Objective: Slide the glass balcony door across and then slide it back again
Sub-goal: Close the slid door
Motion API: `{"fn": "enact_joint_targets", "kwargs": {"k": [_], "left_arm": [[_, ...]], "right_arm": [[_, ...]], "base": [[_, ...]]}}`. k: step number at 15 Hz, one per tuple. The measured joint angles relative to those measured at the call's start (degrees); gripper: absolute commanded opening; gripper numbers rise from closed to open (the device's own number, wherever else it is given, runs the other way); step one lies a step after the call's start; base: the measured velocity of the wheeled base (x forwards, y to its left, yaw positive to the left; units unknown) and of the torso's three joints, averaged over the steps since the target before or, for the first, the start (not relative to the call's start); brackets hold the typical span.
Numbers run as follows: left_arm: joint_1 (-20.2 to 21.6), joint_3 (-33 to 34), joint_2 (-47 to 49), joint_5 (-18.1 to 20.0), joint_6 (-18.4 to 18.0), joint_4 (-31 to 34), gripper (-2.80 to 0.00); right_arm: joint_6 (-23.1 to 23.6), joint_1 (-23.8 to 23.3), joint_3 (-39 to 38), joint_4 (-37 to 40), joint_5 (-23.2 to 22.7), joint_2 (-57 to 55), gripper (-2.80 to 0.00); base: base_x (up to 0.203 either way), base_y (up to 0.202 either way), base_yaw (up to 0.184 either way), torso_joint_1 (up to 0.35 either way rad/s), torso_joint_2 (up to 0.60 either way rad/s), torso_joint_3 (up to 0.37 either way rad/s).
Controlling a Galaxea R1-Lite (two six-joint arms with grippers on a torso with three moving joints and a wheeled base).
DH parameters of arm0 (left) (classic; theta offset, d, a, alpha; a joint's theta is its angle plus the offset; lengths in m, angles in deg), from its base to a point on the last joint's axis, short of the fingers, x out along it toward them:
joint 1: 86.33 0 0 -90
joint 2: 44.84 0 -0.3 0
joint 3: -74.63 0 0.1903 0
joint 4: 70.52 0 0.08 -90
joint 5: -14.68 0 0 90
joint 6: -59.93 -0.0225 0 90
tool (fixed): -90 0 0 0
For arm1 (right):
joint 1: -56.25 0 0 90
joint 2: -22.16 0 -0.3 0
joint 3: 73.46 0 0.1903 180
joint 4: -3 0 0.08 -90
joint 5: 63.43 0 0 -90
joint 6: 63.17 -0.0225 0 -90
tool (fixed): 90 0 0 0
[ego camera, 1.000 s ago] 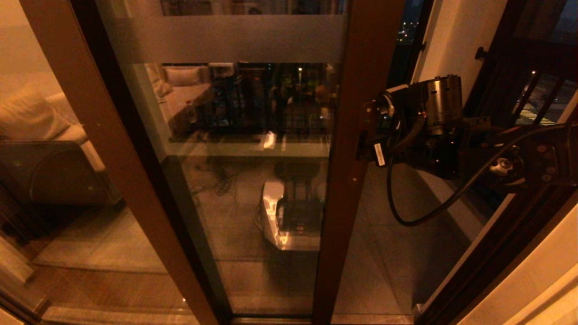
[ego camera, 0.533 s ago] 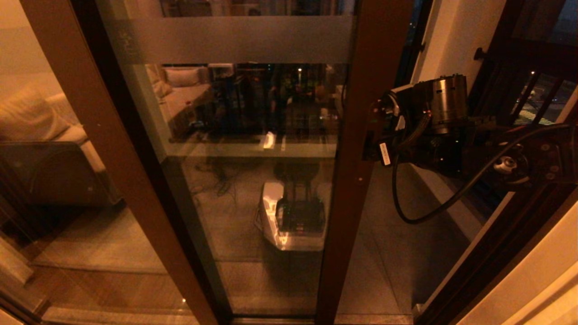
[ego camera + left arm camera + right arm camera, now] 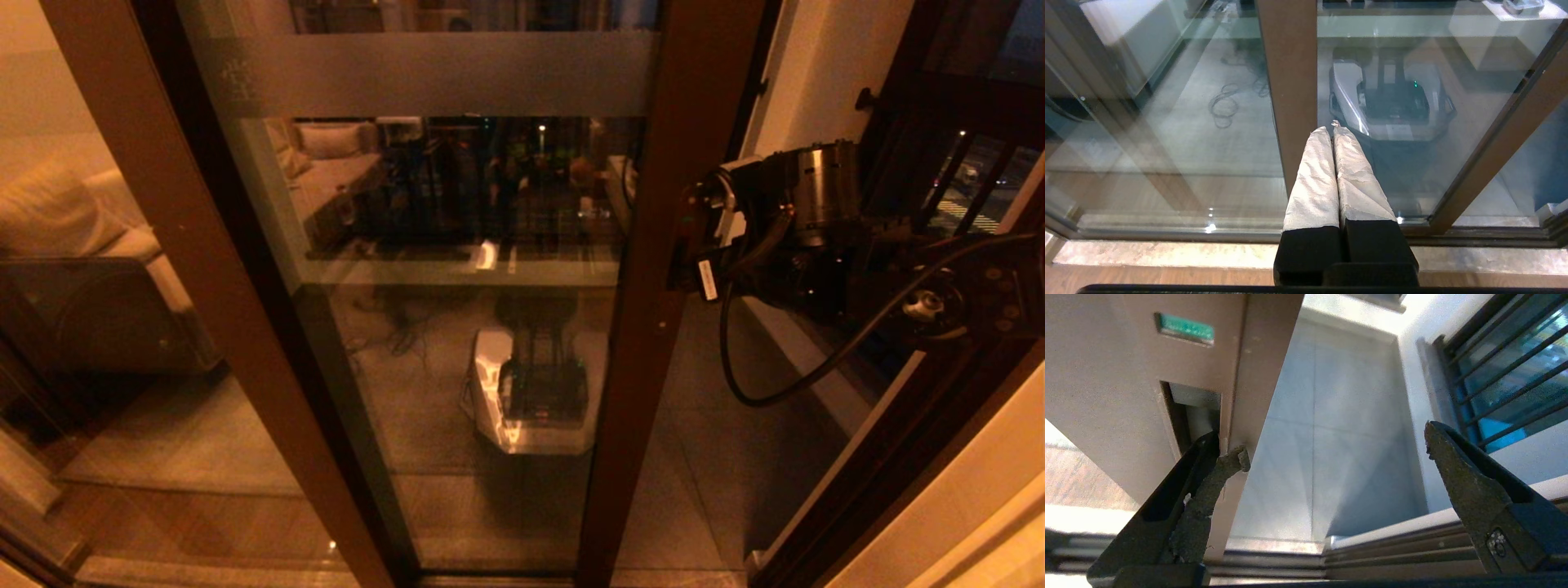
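the right gripper (image 3: pixel 1327 445) is spread wide, one finger (image 3: pixel 1208 477) hooked in the recessed handle slot (image 3: pixel 1194 412) of the glass balcony door (image 3: pixel 457 245), the other out in open air. the door spans the middle of the head view, its stile beside the open gap to the balcony floor (image 3: pixel 735 457). the left gripper (image 3: pixel 1334 134) is clenched on nothing, low before the glass.

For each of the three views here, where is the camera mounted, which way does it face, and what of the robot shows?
Head view: on the head, looking forward and down at the tall brown-framed glass balcony door; the right arm shows, left absent.
Left wrist view: behind the shut left gripper, facing the glass.
Right wrist view: behind the open right gripper, one finger at the narrow recessed handle slot.
Shared: the door's brown stile.
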Motion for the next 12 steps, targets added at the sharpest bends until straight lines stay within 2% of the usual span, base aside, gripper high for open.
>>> {"fn": "enact_joint_targets", "kwargs": {"k": [3,12], "left_arm": [[0.0,0.0,0.0,0.0,0.0,-0.02,-2.8],[0.0,0.0,0.0,0.0,0.0,0.0,-2.8]], "right_arm": [[1.09,-0.18,-2.43,-4.11,0.13,0.1,0.0],[1.01,-1.09,-4.74,-4.84,0.09,1.46,0.0]], "base": [[0.0,0.0,0.0,0.0,0.0,0.0],[0.0,0.0,0.0,0.0,0.0,0.0]]}}
